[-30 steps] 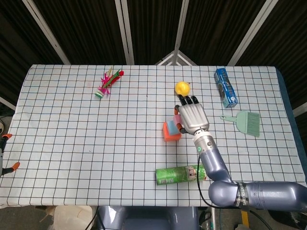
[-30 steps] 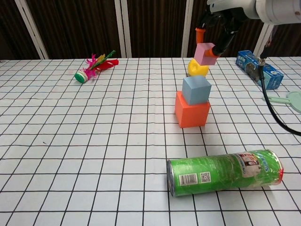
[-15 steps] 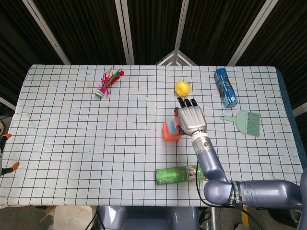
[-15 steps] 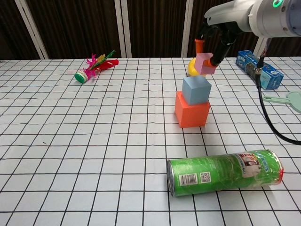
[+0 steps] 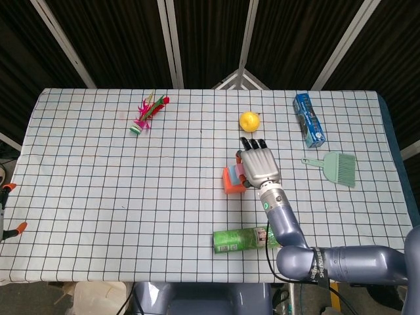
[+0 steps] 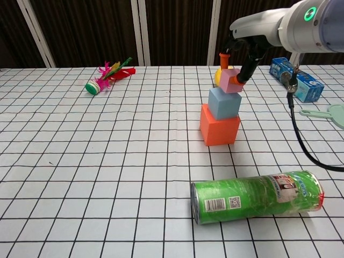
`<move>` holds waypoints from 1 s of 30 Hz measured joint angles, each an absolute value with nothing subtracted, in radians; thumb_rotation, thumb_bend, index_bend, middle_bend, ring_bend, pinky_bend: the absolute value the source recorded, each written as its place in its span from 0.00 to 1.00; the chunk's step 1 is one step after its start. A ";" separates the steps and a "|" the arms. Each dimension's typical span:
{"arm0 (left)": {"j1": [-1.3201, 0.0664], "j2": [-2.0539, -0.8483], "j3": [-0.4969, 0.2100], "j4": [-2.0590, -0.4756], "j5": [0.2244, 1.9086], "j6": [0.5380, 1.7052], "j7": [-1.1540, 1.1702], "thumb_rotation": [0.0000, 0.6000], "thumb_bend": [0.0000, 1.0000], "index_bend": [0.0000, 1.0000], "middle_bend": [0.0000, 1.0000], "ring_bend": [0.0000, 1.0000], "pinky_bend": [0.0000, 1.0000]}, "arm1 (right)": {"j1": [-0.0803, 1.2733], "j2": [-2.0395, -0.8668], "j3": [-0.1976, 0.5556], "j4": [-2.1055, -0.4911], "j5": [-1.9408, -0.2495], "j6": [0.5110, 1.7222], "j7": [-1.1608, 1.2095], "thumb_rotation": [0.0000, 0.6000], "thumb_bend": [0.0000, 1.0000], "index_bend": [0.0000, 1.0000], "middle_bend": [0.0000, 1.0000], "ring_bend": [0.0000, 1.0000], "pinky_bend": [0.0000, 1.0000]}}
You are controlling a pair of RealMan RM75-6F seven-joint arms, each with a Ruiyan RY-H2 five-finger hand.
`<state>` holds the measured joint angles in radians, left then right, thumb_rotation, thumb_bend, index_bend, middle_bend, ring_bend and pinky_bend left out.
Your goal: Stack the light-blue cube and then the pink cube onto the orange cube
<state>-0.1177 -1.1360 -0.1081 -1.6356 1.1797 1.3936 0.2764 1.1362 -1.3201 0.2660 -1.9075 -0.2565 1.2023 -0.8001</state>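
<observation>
Descent continuing | right hand (image 6: 240,56) fingers clamping pink cube (image 6: 231,81), lowering it onto light-blue cube (image 6: 223,102) atop orange cube (image 6: 219,127), 12 o'clock of green can (image 6: 257,196) | release pending.

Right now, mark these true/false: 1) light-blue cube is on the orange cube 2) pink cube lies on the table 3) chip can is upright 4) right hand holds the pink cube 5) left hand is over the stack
1) True: the light-blue cube sits on the orange cube.
2) False: the pink cube is off the table, at the light-blue cube's top.
3) False: the green chip can lies on its side near the front edge.
4) True: the right hand pinches the pink cube.
5) False: no left hand shows in either view; the hand over the stack is the right one.
</observation>
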 measured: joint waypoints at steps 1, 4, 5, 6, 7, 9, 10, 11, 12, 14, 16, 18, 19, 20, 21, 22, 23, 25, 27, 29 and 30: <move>-0.118 -1.136 -0.108 -1.636 1.179 1.393 0.277 1.00 0.20 0.16 0.01 0.00 0.02 | 1.138 -1.323 0.267 -1.905 -0.256 1.201 -0.800 1.00 0.45 0.45 0.08 0.10 0.09; -0.118 -1.136 -0.108 -1.637 1.180 1.394 0.279 1.00 0.20 0.16 0.01 0.00 0.02 | 1.142 -1.330 0.270 -1.898 -0.254 1.199 -0.802 1.00 0.45 0.45 0.08 0.10 0.09; -0.117 -1.136 -0.107 -1.637 1.181 1.396 0.278 1.00 0.20 0.16 0.01 0.00 0.02 | 1.144 -1.332 0.271 -1.897 -0.254 1.198 -0.803 1.00 0.45 0.44 0.08 0.10 0.09; -0.117 -1.136 -0.108 -1.638 1.182 1.398 0.277 1.00 0.20 0.16 0.01 0.00 0.02 | 1.145 -1.335 0.272 -1.895 -0.253 1.197 -0.803 1.00 0.45 0.44 0.08 0.10 0.09; -0.116 -1.135 -0.108 -1.638 1.182 1.399 0.276 1.00 0.20 0.16 0.01 0.00 0.02 | 1.147 -1.339 0.272 -1.892 -0.252 1.196 -0.804 1.00 0.45 0.45 0.08 0.10 0.09; -0.115 -1.134 -0.109 -1.637 1.180 1.401 0.273 1.00 0.20 0.16 0.01 0.00 0.02 | 1.149 -1.346 0.272 -1.888 -0.251 1.195 -0.806 1.00 0.45 0.45 0.08 0.10 0.09; -0.114 -1.134 -0.109 -1.637 1.179 1.400 0.272 1.00 0.20 0.16 0.01 0.00 0.02 | 1.150 -1.351 0.272 -1.884 -0.249 1.194 -0.806 1.00 0.45 0.45 0.08 0.10 0.09; -0.114 -1.133 -0.110 -1.636 1.177 1.399 0.271 1.00 0.20 0.16 0.01 0.00 0.02 | 1.151 -1.354 0.272 -1.881 -0.248 1.193 -0.806 1.00 0.45 0.45 0.08 0.10 0.09; -0.114 -1.133 -0.110 -1.636 1.176 1.399 0.271 1.00 0.20 0.16 0.01 0.00 0.02 | 1.152 -1.357 0.272 -1.877 -0.248 1.192 -0.806 1.00 0.45 0.45 0.08 0.10 0.09; -0.115 -1.132 -0.110 -1.635 1.178 1.398 0.269 1.00 0.20 0.16 0.01 0.00 0.02 | 1.153 -1.364 0.271 -1.869 -0.245 1.190 -0.807 1.00 0.45 0.45 0.08 0.10 0.09; -0.115 -1.132 -0.110 -1.635 1.178 1.397 0.269 1.00 0.20 0.16 0.01 0.00 0.02 | 1.154 -1.370 0.271 -1.863 -0.244 1.189 -0.807 1.00 0.45 0.45 0.08 0.10 0.09; -0.116 -1.132 -0.110 -1.634 1.175 1.395 0.271 1.00 0.20 0.16 0.01 0.00 0.02 | 1.155 -1.372 0.272 -1.860 -0.244 1.189 -0.808 1.00 0.45 0.45 0.08 0.10 0.09; -0.116 -1.133 -0.110 -1.634 1.174 1.394 0.272 1.00 0.20 0.16 0.01 0.00 0.02 | 1.156 -1.373 0.273 -1.858 -0.244 1.189 -0.808 1.00 0.45 0.45 0.08 0.10 0.09; -0.117 -1.133 -0.110 -1.634 1.174 1.393 0.272 1.00 0.20 0.16 0.01 0.00 0.02 | 1.156 -1.374 0.274 -1.856 -0.245 1.189 -0.808 1.00 0.45 0.45 0.08 0.10 0.09; -0.117 -1.133 -0.111 -1.634 1.174 1.393 0.273 1.00 0.20 0.16 0.01 0.00 0.02 | 1.157 -1.374 0.275 -1.854 -0.245 1.189 -0.808 1.00 0.45 0.45 0.08 0.10 0.09; -0.117 -1.133 -0.111 -1.634 1.174 1.394 0.274 1.00 0.20 0.16 0.01 0.00 0.02 | 1.157 -1.374 0.277 -1.853 -0.244 1.189 -0.808 1.00 0.45 0.45 0.08 0.10 0.09; -0.117 -1.133 -0.111 -1.634 1.173 1.395 0.274 1.00 0.20 0.16 0.01 0.00 0.02 | 1.157 -1.374 0.278 -1.852 -0.243 1.188 -0.807 1.00 0.45 0.45 0.08 0.10 0.09; -0.117 -1.134 -0.111 -1.634 1.172 1.396 0.274 1.00 0.20 0.16 0.01 0.00 0.02 | 1.157 -1.372 0.278 -1.852 -0.244 1.187 -0.808 1.00 0.45 0.45 0.08 0.10 0.09; -0.117 -1.134 -0.112 -1.634 1.171 1.395 0.276 1.00 0.20 0.16 0.01 0.00 0.02 | 1.156 -1.371 0.279 -1.852 -0.245 1.186 -0.806 1.00 0.45 0.45 0.08 0.10 0.09; -0.117 -1.134 -0.111 -1.634 1.170 1.394 0.277 1.00 0.20 0.16 0.01 0.00 0.02 | 1.154 -1.370 0.280 -1.852 -0.246 1.185 -0.805 1.00 0.45 0.45 0.08 0.10 0.09; -0.117 -1.135 -0.111 -1.635 1.170 1.394 0.278 1.00 0.20 0.16 0.01 0.00 0.02 | 1.154 -1.369 0.280 -1.852 -0.245 1.184 -0.805 1.00 0.45 0.45 0.08 0.10 0.09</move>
<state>-0.1174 -1.1345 -0.1111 -1.6347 1.1699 1.3936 0.2776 1.1543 -1.3695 0.2798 -1.8521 -0.2454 1.1841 -0.8050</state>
